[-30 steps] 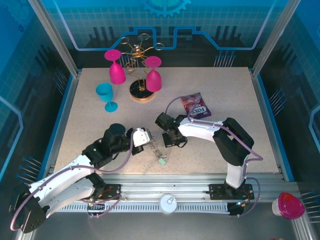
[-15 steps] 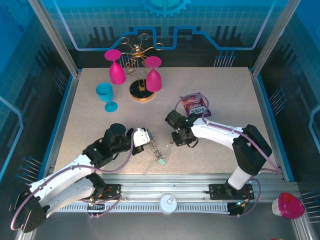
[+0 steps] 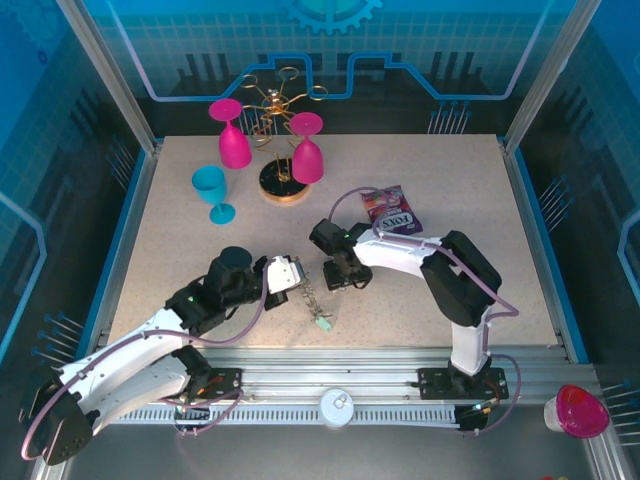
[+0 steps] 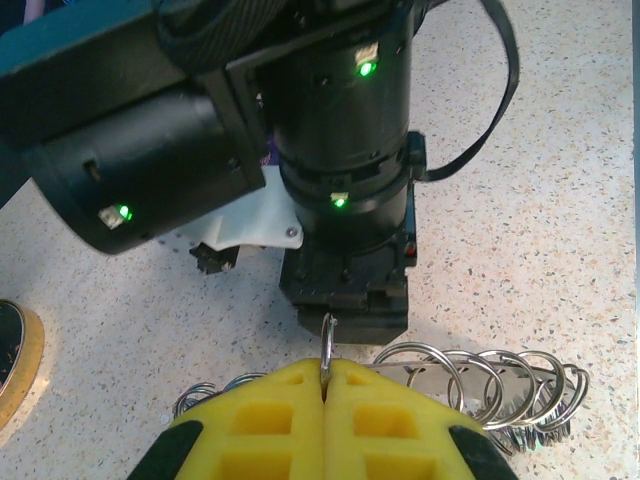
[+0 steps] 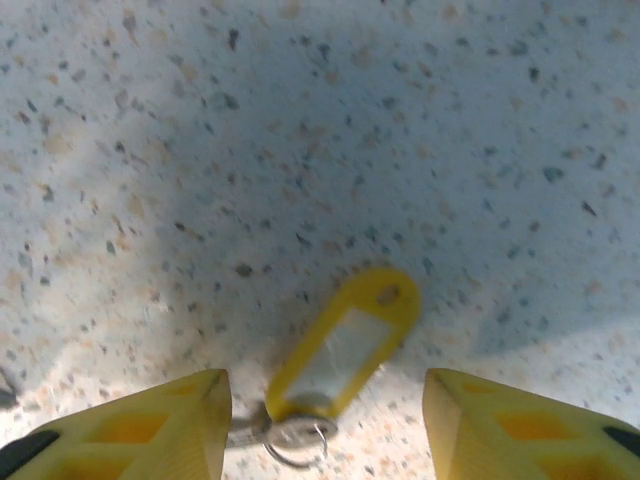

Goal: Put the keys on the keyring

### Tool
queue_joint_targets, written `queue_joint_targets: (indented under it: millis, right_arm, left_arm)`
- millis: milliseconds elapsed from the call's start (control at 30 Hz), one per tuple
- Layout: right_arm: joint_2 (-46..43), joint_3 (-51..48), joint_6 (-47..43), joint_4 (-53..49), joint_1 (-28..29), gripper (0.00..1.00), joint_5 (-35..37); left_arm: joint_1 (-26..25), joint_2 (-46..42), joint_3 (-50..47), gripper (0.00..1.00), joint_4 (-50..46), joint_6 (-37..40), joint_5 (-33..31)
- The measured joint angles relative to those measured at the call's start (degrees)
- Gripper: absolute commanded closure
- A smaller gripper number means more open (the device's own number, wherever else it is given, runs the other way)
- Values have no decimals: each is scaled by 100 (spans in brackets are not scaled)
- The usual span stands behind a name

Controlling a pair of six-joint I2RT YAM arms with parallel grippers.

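Right gripper point(image 5: 322, 428) spread wide | yellow-tagged key point(image 5: 345, 345) between its fingers point(image 5: 130, 425) | left gripper point(image 4: 325, 388) clamping keyring point(image 4: 470, 372)

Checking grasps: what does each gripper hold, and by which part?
Left gripper pinches the keyring by one edge loop. Right gripper, open above a yellow-tagged key, holds nothing.

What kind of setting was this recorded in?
Likely a robot lab workcell, not a home: the left arm and right arm are bolted to a metal rail, and the speckled table is fenced by blue printed panels.
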Motion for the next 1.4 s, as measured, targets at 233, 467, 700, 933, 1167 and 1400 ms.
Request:
queue_joint_targets:
  millis: [233, 467, 700, 933, 1167, 1400]
  right_arm:
    - [94, 55, -13, -35, 63, 77, 166]
    - [-483, -271, -203, -372, -37, 94, 605]
    - [-1196, -579, -345, -588, -240, 67, 662]
    - [-1213, -778, -483, -535, -446, 54, 474]
    - [-1659, -1102, -647, -426, -590, 60, 92]
    - [-1762, -1366, -133, -380, -376, 58, -201]
  left_arm:
    - [0, 0, 0, 100, 2, 0, 0]
    - [0, 0, 0, 100, 2, 2, 0]
    - [0, 0, 0, 100, 2, 2, 20]
    - [0, 44, 0, 100, 2, 2, 66]
    - [0, 107, 0, 100, 2, 4, 87]
    - [0, 129, 0, 100, 7, 2, 107]
